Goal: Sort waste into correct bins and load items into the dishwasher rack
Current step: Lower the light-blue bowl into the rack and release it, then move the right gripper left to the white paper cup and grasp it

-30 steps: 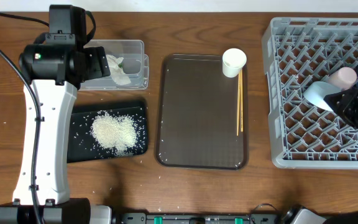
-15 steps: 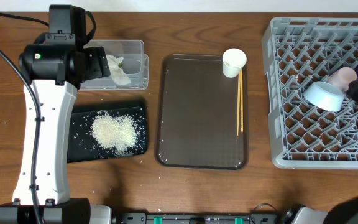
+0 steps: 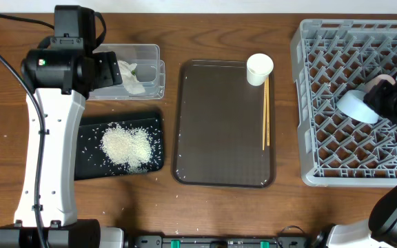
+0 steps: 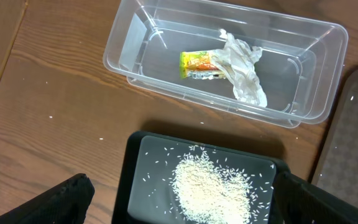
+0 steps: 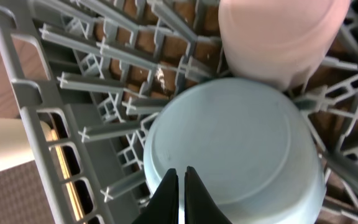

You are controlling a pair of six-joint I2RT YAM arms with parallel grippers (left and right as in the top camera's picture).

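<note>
Right end effector (image 5: pixel 180 186): closed, empty, tips over bowl (image 5: pixel 229 149). Bowl in rack (image 5: pixel 73 93), touching pink cup (image 5: pixel 278 37). Left end effector (image 4: pixel 182 190): wide open, empty, far left of rack. White cup (image 3: pixel 259 69), chopsticks (image 3: pixel 265 114): on brown tray (image 3: pixel 219 138) just left of rack. Napkin (image 4: pixel 244 68), wrapper (image 4: pixel 197 65): in tub (image 4: pixel 316 74), far left of rack

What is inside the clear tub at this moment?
The tub holds a crumpled napkin and a yellow-green wrapper, touching; the napkin overlaps one end of the wrapper. Anything under the napkin is hidden.
</note>
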